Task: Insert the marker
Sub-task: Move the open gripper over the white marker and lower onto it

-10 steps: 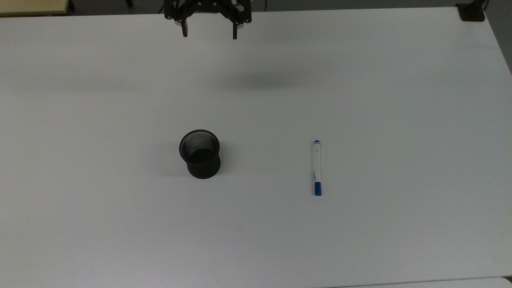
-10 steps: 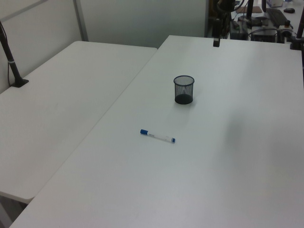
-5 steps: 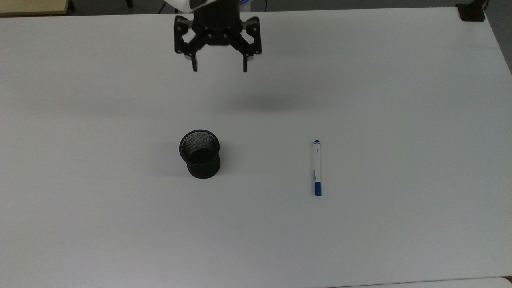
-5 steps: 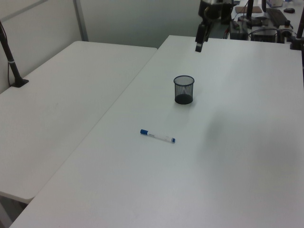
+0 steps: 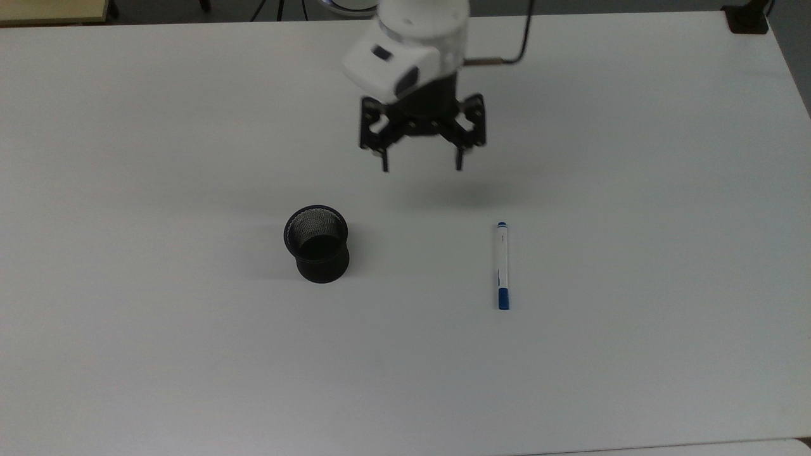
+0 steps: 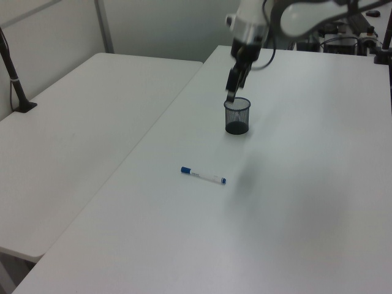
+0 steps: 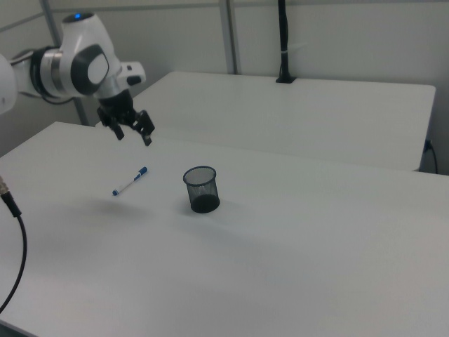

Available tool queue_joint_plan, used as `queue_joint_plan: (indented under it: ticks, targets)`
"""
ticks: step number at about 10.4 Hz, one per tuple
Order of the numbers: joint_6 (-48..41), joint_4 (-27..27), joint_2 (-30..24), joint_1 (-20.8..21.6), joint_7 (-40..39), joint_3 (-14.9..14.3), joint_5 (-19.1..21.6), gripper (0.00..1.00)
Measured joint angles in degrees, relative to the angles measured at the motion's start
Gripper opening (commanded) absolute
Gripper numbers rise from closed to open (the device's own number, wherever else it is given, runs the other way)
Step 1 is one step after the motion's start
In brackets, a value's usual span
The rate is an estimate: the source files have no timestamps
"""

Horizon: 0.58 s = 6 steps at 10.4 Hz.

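On the white table (image 5: 633, 190) nearest the top view's lower edge lies the marker (image 5: 502, 266), flat and untouched, its barrel running straight up and down the top view, blue cap toward the bottom, small blue tip toward the top. In the left view the marker (image 6: 203, 176) lies crosswise with its cap to the left view's left; in the right view the marker (image 7: 130, 181) slants, cap up and to the right view's right. Well apart from it, to the top view's left and at about the same depth, stands the black mesh cup (image 5: 316, 243), upright, mouth open, nothing inside that I can see. The marker (image 6: 237, 115) and the cup (image 7: 201, 189) stand alone on bare tabletop. Farther back in the top view, my gripper (image 5: 422, 168) hangs in the air above the table, between cup and marker across the top view, its two fingers spread wide apart and pointing down, holding nothing. My gripper (image 7: 135, 136) sits above and on the near side of the marker in the right view. A faint shadow falls on the table beneath it. A second white table (image 6: 79, 110) adjoins mine.
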Motion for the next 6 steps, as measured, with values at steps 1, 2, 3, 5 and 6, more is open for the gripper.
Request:
queue_joint_plan:
  ticks: [1,2,3,5,6]
  targets:
    - [2.2,0.0,2.5,1.5,1.8,0.0,-0.2,1.0]
    - [4.9,0.1,4.9,2.8,2.8,0.0,-0.7,1.0]
    - [7.2,0.2,6.6,3.7,3.6,0.0,-1.6,1.0]
    - [10.8,0.4,9.5,5.1,5.8,0.0,-5.5,0.9]
    - [12.8,0.4,11.0,5.7,7.1,0.0,-7.4,0.89]
